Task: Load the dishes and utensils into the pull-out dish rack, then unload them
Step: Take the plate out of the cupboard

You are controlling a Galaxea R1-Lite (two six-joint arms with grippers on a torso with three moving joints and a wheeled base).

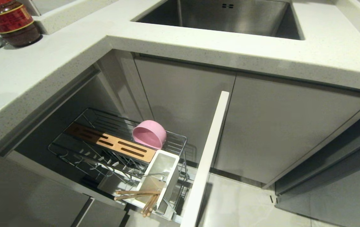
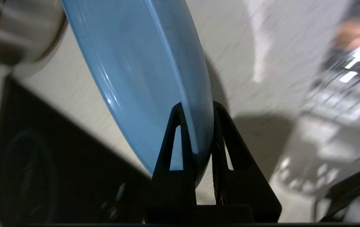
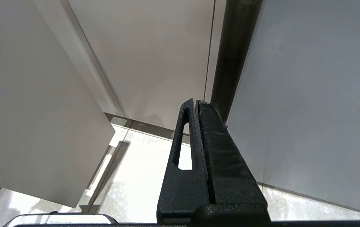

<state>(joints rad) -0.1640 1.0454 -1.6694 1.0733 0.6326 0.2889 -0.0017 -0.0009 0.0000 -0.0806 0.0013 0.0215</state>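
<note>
The light blue oval plate [image 2: 142, 69] is being gripped by its rim between the fingers of the left hand [image 2: 197, 126], which are clamped on its edge; the plate is being held edge-on, probably so that it can be slid upright between the prongs of the pull-out dish rack [image 1: 82, 151]. In the head view neither arm is being shown, so where the plate is hanging relative to the rack cannot be told. The right hand [image 3: 196, 104] is being kept parked low beside the cabinet doors, its fingers pressed together on nothing.

The rack is being held pulled out from under the left part of the worktop [image 1: 217, 47], near the inner corner, its pale front panel [image 1: 208, 157] at the outer end. The pink round bowl [image 1: 150, 134] is being stored on its side against the rack's far wire edge, beside the slotted wooden strip [image 1: 110, 143]. The wooden chopsticks [image 1: 140, 197] are being kept in the white utensil holder [image 1: 164, 179], tips jutting out over its near end. No fork can be made out.

At the worktop's far left edge a jar [image 1: 11, 20] with a red label is being shown; its writing cannot be read.
</note>
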